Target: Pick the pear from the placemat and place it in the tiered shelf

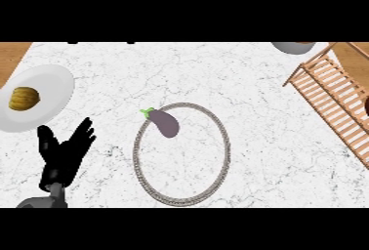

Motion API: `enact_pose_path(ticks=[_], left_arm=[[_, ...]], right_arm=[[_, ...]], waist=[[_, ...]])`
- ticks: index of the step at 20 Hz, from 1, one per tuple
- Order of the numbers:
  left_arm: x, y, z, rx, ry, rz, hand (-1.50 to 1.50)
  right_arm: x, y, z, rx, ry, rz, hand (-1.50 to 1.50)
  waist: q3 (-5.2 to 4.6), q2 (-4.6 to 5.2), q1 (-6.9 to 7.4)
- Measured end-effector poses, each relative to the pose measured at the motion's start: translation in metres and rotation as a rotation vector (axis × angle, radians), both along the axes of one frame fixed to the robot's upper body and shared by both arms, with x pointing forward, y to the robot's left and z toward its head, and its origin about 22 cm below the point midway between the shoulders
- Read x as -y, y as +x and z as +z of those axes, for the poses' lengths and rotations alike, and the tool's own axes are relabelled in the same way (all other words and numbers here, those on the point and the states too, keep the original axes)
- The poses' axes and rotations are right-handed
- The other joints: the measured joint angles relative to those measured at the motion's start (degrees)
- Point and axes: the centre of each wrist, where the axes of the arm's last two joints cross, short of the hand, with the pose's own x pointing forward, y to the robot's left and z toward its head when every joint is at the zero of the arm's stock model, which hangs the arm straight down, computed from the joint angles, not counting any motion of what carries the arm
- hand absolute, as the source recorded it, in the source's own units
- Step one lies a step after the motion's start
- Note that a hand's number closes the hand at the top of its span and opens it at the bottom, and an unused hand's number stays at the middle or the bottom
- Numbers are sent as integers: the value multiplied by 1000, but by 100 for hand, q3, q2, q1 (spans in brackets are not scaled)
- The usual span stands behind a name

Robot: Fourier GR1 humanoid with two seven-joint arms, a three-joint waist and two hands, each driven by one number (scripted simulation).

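Broadly spread across the frame: white marbled stone counter (274,161), with strips of brown wood at the upper left and upper right edges. Slanting down the right edge: pale wooden slatted tiered shelf (333,93), the goal, close to a grey dish. At centre: round placemat (224,141) shown only as a grey woven ring with marble inside it. At upper left: white round plate (51,85) carrying a small ridged yellow-brown item (24,98), kind unclear. Cut by the top edge near the upper right: part of a grey round dish (292,47).

At lower left: black left hand (63,152) on a grey forearm, fingers straight and spread, pointing up, holding nothing, resting near the plate. Right hand nowhere visible.

No pear anywhere. Instead, a small purple eggplant with a green stem (165,122), lying on the upper left part of the ring, stem toward the upper left. Probably light, fairly stiff, with smooth skin likely to slip; rounded, so liable to roll. Best taken across the thick middle of the body, not by the stem or narrow end.
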Motion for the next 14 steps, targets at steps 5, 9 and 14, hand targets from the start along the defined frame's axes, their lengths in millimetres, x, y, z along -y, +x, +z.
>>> enact_pose_path(ticks=[5, 9, 14], left_arm=[[-4, 4, -2, 0, 3, 6, 0], [-4, 1, -4, 5, 2, 18, 0], [-9, -4, -4, -3, -1, 28, 0]], right_arm=[[10, -28, 14, 67, -59, -139, -150], [19, -61, 23, 141, -74, -252, -150], [22, -115, 23, 252, -53, -314, -150]], waist=[[3, -12, -47], [3, -28, -90], [4, -53, -168]])
